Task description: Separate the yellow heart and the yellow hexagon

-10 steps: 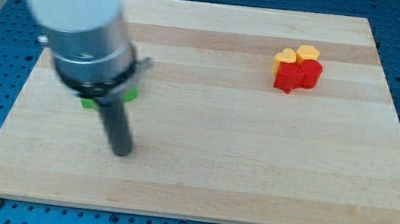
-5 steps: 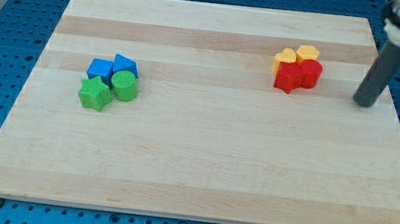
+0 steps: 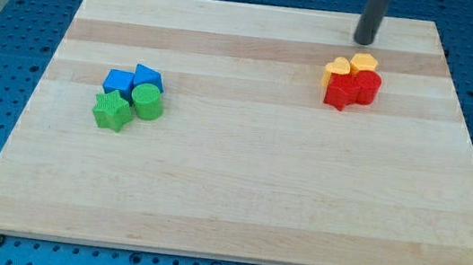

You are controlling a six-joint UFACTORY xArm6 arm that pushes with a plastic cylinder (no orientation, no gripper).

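Now, my tip (image 3: 364, 41): upper right, just above the yellow pair, not touching.
Jaws: none, I only have a rod.
Heart (image 3: 337, 68): touching the hexagon (image 3: 364, 62), red blocks (image 3: 351, 88) right below.
Why here: I think I can push down between them.
Change: my tip was right of them before.

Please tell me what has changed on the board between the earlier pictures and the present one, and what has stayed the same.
Only my tip moved: from the view's left, by the green and blue blocks, across to the right edge, and now to the view's top, just above the yellow hexagon and yellow heart. It touches neither. All the blocks stayed in place, the two yellow ones together against the red blocks.
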